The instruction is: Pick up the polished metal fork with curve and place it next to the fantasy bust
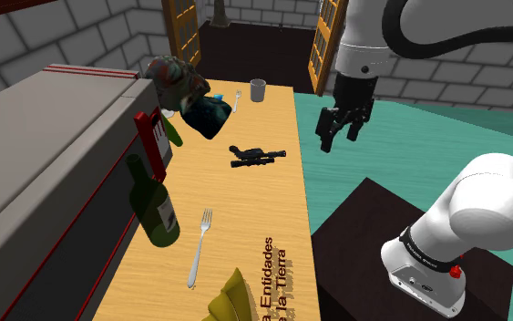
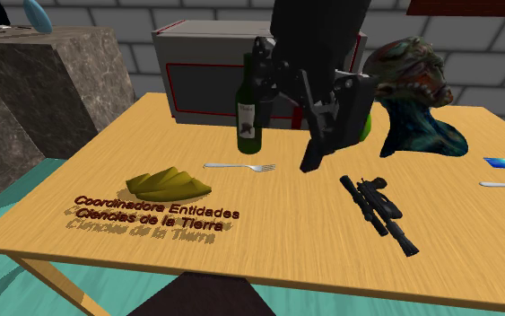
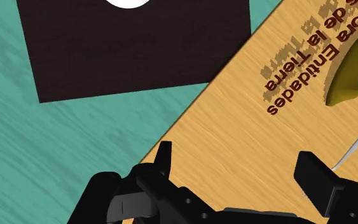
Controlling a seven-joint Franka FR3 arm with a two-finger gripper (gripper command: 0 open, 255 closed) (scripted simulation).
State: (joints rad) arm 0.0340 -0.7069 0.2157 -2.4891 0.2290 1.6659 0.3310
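Dark red raised letters [image 2: 156, 214] on the wooden table [image 2: 268, 260] read "Coordinadora Entidades Ciencias de la Tierra", and they lie toward the table's edge from the bottle [image 2: 249, 103]. The green bottle carries a white label [image 2: 248, 123] whose print is too small to read. It stands upright against a long grey box [image 1: 35, 155] trimmed with red lines. The fork [image 1: 200, 246] lies flat on the table just beside the bottle's base, touching nothing, with its tines turned toward the end where the bust [image 1: 177, 82] stands. The bust is well apart from the bottle, farther along the same grey box. A second fork [image 1: 237, 98] and a cup [image 1: 258, 90] lie beyond it. A black toy gun [image 2: 380, 211] rests between the bottle and that far end. An olive-yellow leaf-like thing [image 2: 168, 184] sits on the bottle's other side, next to the writing. The gripper [image 3: 238, 168] hangs in the air well apart from the bottle, over the table's opposite long edge. Its fingers [image 3: 314, 177] are spread wide and hold nothing. Below it are the teal floor [image 3: 75, 146] and the dark stand [image 3: 133, 44]. Grey stone-block walls [image 1: 63, 32] close in the room.
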